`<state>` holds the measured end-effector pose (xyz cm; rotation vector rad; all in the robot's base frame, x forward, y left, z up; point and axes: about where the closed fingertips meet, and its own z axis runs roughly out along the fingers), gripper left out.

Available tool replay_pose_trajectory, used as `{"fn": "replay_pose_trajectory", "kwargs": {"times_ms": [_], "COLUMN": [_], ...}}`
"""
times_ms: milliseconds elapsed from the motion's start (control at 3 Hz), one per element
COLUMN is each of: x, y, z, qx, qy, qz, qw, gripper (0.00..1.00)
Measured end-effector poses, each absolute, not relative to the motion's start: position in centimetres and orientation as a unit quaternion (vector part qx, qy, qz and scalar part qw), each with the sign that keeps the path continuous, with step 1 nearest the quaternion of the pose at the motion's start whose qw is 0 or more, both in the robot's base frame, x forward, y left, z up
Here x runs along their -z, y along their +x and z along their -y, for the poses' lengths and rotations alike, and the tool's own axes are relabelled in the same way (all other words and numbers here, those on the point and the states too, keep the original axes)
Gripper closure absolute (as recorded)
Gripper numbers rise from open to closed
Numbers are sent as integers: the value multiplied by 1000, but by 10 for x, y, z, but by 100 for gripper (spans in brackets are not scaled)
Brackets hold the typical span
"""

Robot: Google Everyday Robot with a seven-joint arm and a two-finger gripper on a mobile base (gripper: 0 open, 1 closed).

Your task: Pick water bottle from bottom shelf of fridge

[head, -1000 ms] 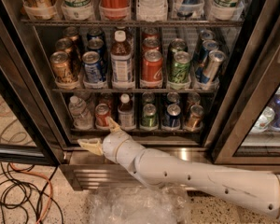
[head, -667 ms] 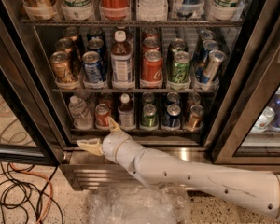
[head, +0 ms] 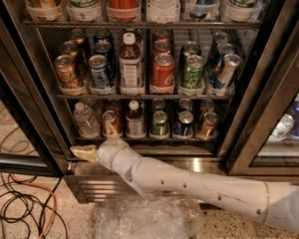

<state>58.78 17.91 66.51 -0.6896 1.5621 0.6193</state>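
**Gripper (head: 85,153) low at the sill, bottle overhead**

We saw the gripper at the fridge's (head: 249,113) steel sill (head: 204,164), just below the bottom shelf (head: 154,139); we could tell that it was open. The bottle (head: 84,119) stood at the shelf's left end, about 12 o'clock from the gripper, with a can (head: 110,123) just beside it at 3 o'clock. We judged that rising straight could snag the shelf edge, and a skewed reach could knock the can or topple the light bottle.
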Motion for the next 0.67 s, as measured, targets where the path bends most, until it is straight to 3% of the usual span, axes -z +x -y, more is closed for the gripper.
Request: {"fn": "replay_pose_trajectory", "kwargs": {"times_ms": [333, 667], "x": [-668, -668], "y": [602, 603], "z": [-199, -199], "qx": [-277, -277], "qy": [-294, -294], "qz": [-663, -663], "qw": [630, 631], "gripper": [6, 24]}}
